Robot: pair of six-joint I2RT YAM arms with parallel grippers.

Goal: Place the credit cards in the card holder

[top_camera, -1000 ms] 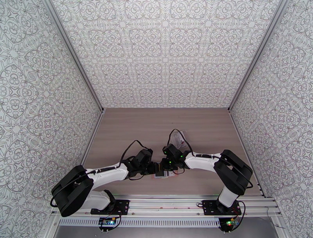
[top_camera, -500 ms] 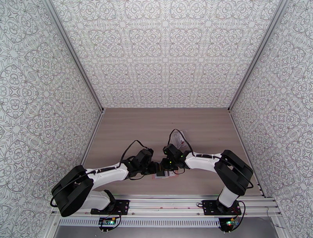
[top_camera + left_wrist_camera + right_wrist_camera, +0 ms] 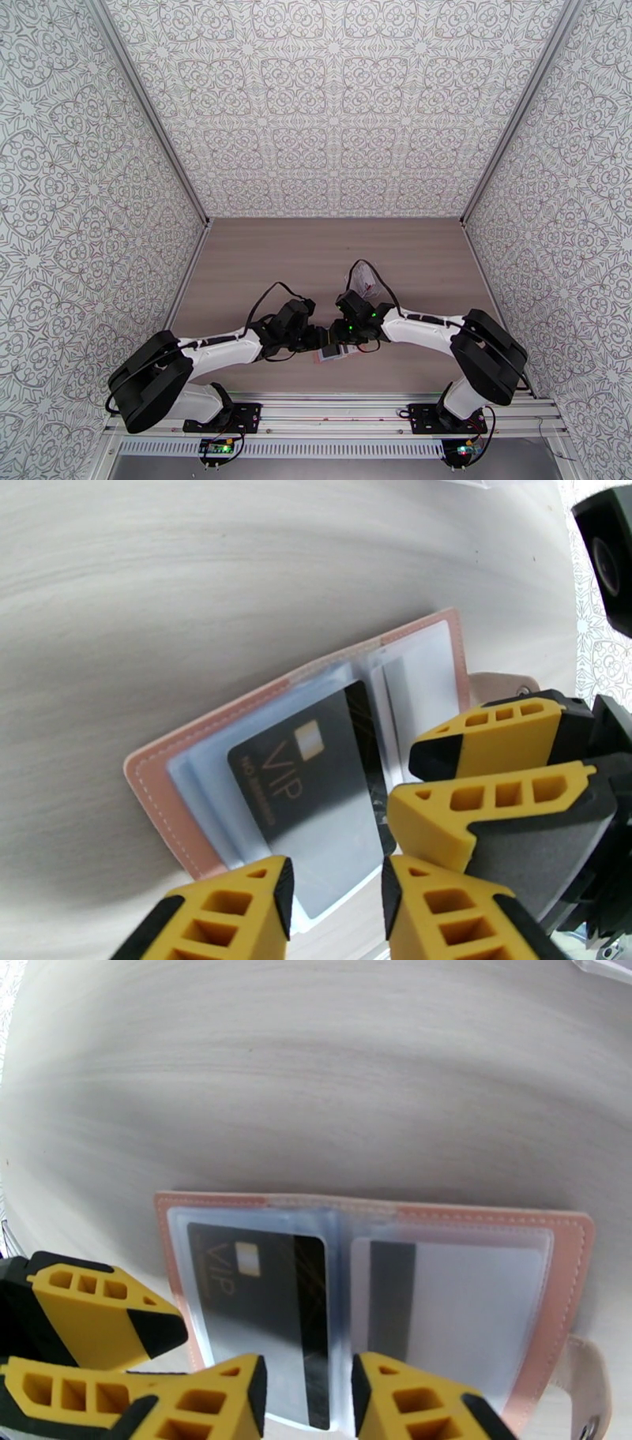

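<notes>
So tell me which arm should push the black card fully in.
Right, probably. The right claw, open, faces the card's near end, which seems to stick out of the holder; the left claw sits at the holder's side.

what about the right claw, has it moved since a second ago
yes: the right claw slid slightly rightward, toward the right wall, in the top view.

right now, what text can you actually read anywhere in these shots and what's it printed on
"VIP": gold letters on the black card in a clear sleeve of the open card holder; it reads in both wrist views.
Small line of print beside "VIP" on the same card: too blurred to read.
White card with a dark stripe, in the other sleeve: no text I can make out.
</notes>
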